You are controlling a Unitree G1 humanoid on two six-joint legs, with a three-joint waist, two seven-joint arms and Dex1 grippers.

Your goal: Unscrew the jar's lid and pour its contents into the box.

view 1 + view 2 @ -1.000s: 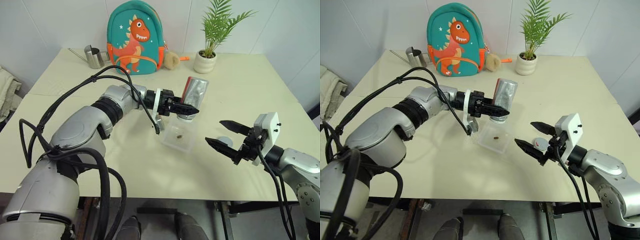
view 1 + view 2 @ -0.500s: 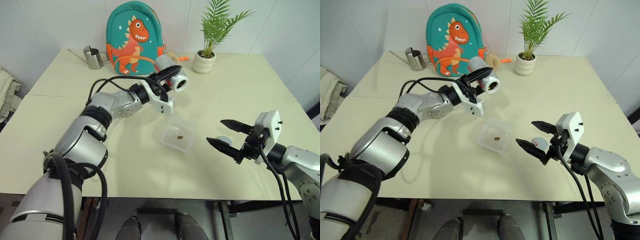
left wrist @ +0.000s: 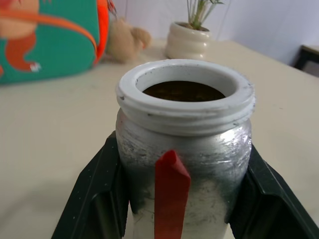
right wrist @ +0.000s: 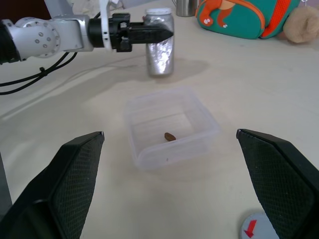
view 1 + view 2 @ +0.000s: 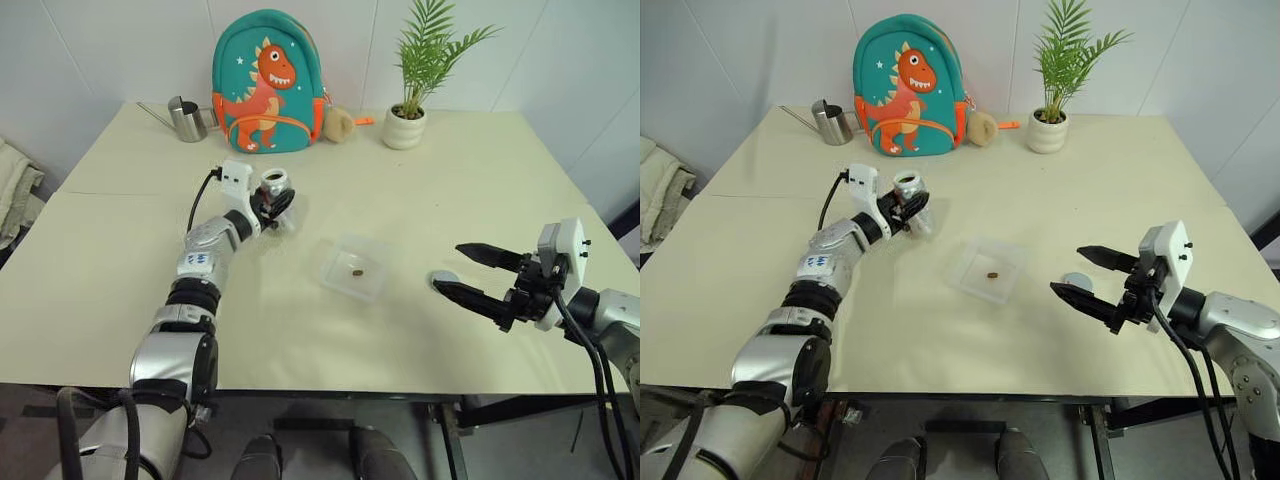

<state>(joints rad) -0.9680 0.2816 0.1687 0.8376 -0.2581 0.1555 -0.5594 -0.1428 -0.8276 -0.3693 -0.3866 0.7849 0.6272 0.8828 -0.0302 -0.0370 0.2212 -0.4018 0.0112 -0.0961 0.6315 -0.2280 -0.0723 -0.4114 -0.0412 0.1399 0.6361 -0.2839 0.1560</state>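
Note:
The jar (image 5: 273, 190) stands upright and lidless on the table, left of the box (image 5: 354, 268). My left gripper (image 5: 268, 203) is shut on the jar's body, one finger on each side. The left wrist view shows dark-brown contents (image 3: 183, 91) inside the jar's pale threaded rim. One brown bit (image 4: 169, 136) lies in the clear box. The grey lid (image 5: 1076, 282) with its red mark lies flat on the table, right of the box. My right gripper (image 5: 446, 266) hovers open just beside the lid, pointing toward the box, with nothing between its fingers (image 4: 75, 169).
A dinosaur backpack (image 5: 268, 80), a steel watering can (image 5: 185, 117), a plush toy (image 5: 338, 122) and a potted plant (image 5: 408, 125) line the table's far side. A cloth (image 5: 15, 185) lies off the left edge.
My left arm has swung the jar from tipped over the box down and away to the left, and now holds it upright on the table. The right gripper has drifted slightly right.

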